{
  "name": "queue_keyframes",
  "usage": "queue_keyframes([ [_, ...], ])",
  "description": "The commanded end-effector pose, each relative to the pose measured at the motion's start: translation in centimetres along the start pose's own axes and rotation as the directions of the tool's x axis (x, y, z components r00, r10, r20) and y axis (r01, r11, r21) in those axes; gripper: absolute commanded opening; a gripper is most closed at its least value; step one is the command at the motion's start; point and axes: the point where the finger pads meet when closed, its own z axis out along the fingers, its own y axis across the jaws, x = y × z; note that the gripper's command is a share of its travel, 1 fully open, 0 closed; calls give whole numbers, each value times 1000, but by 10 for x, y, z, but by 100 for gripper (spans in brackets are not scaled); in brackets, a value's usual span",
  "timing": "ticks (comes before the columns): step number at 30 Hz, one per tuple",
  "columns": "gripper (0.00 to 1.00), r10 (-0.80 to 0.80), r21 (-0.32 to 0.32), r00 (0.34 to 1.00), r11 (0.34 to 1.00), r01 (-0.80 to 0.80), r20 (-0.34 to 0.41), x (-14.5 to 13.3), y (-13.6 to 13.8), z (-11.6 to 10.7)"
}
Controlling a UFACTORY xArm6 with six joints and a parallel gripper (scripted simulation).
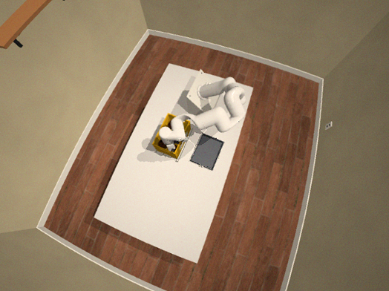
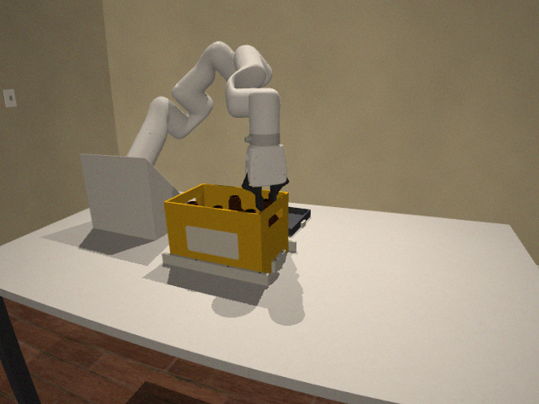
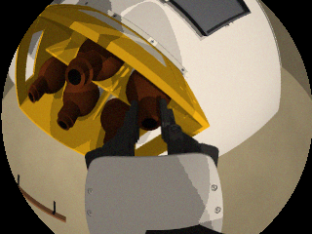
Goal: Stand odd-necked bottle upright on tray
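Showing brown bottles (image 1: 163, 142) (image 2: 235, 203) (image 3: 82, 99) with round mouths

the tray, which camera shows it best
The top view: it shows the whole dark tray, all four edges, beside the yellow crate. The exterior view shows only part, behind the crate; the wrist view cuts it off at the upper edge.

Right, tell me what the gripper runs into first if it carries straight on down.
Likely the brown bottle between the fingers of the gripper: fingertips onto its shoulder. Depth is unclear.
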Motion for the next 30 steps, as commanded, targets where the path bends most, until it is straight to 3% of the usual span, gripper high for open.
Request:
queue_keyframes([
  [1, 0, -1, -1, 1000, 1000, 1, 4, -1, 1, -2],
  [26, 0, -1, -1, 1000, 1000, 1, 4, -1, 1, -2],
  [27, 65, -1, -1, 1000, 1000, 1, 4, -1, 1, -2],
  [30, 65, -1, -1, 1000, 1000, 1, 4, -1, 1, -2],
])
